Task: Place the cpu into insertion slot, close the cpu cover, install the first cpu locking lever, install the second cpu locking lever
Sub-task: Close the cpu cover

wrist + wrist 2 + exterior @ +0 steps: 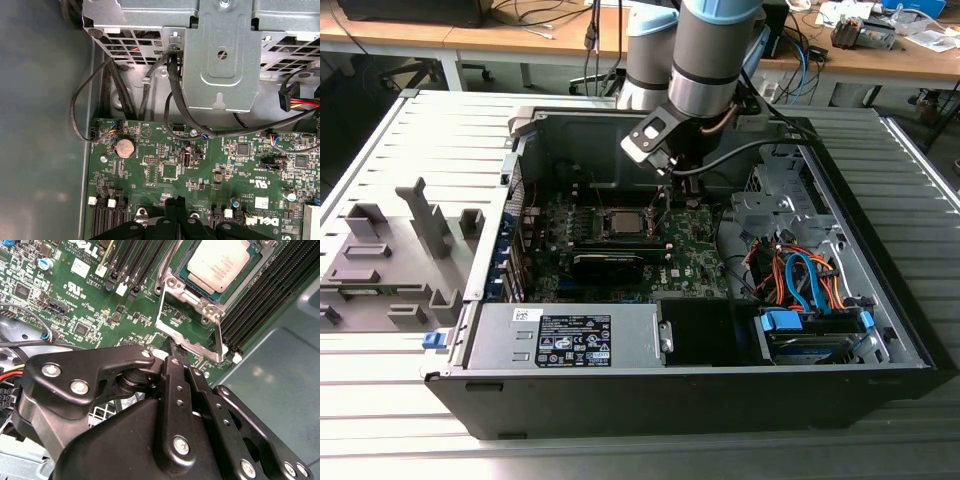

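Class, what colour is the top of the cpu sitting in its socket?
Dull silver-grey; the cpu shows best in the second wrist view.

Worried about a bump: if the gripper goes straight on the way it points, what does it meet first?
Probably the cpu cover, its near edge lying just ahead of the gripper; depth is unclear, so they may already touch.

The cpu [218,262] is sitting in its socket on the green circuit board [80,305], its silver top facing up. The cpu cover [197,349] is standing open, tilted clear of the chip, while the black end effector [175,347] is resting its drawn-together fingers at the frame's outer edge.
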You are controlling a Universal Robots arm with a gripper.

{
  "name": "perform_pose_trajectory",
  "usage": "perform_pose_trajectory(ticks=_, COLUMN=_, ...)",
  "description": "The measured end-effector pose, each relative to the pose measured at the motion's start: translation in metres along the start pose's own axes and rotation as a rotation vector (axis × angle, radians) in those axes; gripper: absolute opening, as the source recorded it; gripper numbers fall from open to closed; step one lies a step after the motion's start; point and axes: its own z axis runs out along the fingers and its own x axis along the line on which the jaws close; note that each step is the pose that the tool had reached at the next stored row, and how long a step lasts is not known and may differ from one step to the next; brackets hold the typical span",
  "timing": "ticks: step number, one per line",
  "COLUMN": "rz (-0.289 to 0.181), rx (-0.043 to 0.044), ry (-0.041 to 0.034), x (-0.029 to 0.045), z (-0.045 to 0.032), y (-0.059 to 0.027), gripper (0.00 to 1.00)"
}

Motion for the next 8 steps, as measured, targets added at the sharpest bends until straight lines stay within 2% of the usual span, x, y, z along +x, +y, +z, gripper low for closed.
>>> perform_pose_trajectory(ticks=8, rz=0.000, rx=0.0000, ry=0.0000, x=0.0001, z=0.0000, y=-0.0019, gripper=0.11)
